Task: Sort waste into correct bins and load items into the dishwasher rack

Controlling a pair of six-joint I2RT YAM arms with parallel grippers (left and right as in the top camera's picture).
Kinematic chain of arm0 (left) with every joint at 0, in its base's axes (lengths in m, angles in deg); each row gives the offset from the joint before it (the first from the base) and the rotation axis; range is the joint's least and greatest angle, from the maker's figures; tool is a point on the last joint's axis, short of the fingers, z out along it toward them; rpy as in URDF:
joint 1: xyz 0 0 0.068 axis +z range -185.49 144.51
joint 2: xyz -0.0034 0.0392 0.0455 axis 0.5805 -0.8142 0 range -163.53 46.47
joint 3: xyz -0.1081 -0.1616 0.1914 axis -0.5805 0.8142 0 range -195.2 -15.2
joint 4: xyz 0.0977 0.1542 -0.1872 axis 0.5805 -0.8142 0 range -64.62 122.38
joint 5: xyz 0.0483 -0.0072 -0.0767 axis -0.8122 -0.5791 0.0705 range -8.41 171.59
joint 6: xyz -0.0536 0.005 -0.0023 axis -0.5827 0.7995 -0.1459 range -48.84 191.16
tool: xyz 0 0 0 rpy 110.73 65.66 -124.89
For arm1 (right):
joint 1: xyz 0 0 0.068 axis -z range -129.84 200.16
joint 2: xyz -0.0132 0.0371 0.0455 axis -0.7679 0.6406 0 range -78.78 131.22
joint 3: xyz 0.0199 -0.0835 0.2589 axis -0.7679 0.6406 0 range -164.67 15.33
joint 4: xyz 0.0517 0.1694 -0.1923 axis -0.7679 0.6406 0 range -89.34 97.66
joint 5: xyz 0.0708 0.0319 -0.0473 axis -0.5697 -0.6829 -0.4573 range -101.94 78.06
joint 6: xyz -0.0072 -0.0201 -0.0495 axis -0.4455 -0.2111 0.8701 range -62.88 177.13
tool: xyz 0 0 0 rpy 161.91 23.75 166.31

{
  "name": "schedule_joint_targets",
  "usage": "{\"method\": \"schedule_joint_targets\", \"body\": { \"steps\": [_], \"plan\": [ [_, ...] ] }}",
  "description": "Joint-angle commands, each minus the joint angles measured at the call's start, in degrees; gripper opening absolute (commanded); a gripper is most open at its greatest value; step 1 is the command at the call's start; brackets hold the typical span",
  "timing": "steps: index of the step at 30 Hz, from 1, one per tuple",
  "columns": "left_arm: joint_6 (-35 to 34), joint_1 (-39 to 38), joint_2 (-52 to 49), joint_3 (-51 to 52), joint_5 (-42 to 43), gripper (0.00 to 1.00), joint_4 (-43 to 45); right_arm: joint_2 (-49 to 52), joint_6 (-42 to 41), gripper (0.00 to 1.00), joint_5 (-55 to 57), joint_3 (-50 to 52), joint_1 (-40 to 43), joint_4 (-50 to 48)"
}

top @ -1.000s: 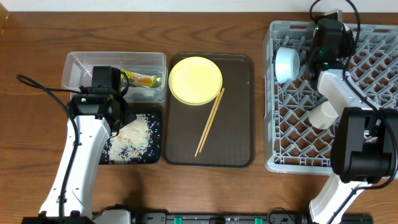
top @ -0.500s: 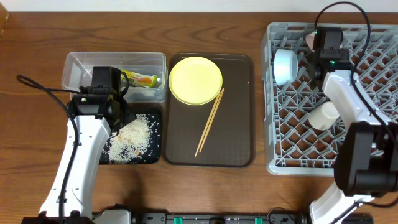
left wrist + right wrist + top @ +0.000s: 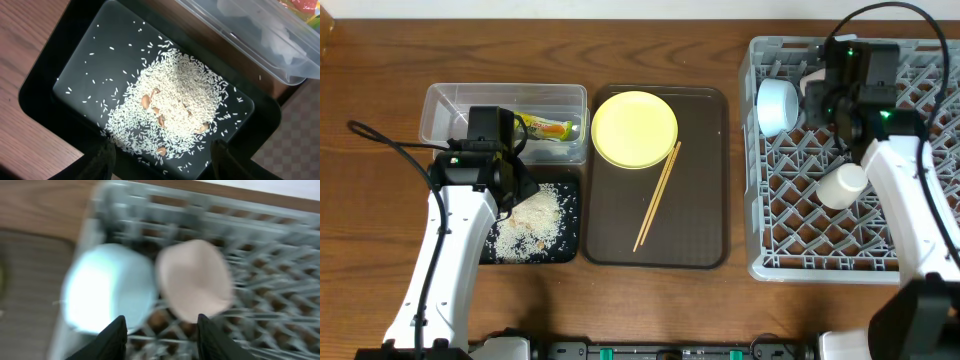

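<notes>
Right claw (image 3: 160, 332) stands open, empty, over blue bowl (image 3: 107, 292) and pale bowl (image 3: 195, 280): lift straight up, clear of rack (image 3: 280, 245) pegs. Left claw (image 3: 162, 160) hangs open above rice (image 3: 175, 105).

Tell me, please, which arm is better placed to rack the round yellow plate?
Probably right: the right tool hangs open above the grey plastic lattice rack; the left tool hovers over the black rice tray.

A tub (image 3: 445, 105), wrapper (image 3: 550, 127) inside, sat at the left rear; a shallow tray (image 3: 572, 240) holding rice grains (image 3: 535, 225) lay just in front of it. To their right, a serving tray (image 3: 700, 200) carried a plate (image 3: 634, 130) at the back and 2 chopsticks (image 3: 657, 196) in front. Farthest right, a rack (image 3: 790, 230) held a bowl (image 3: 777, 105) at its rear left, a second bowl (image 3: 194, 280) beside it, and a cup (image 3: 841, 185) mid-rack.
</notes>
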Motion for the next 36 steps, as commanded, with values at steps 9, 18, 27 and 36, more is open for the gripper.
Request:
{"method": "schedule_joint_targets", "body": {
  "steps": [9,18,27,36],
  "plan": [
    [-0.33,0.26,0.83,-0.22,-1.09,0.64,-0.11,-0.63,-4.17,0.43,-26.43,0.17,-9.40,9.25],
    [-0.33,0.26,0.83,-0.22,-1.09,0.64,-0.13,5.07,-9.38,0.43,-12.66,0.24,-25.16,10.01],
    [-0.33,0.26,0.83,-0.22,-1.09,0.64,-0.13,15.67,-25.42,0.38,-5.62,0.24,-34.03,8.87],
    [-0.33,0.26,0.83,-0.22,-1.09,0.64,-0.11,22.80,-35.23,0.36,-0.11,0.24,-37.77,6.25]
  ]
}}
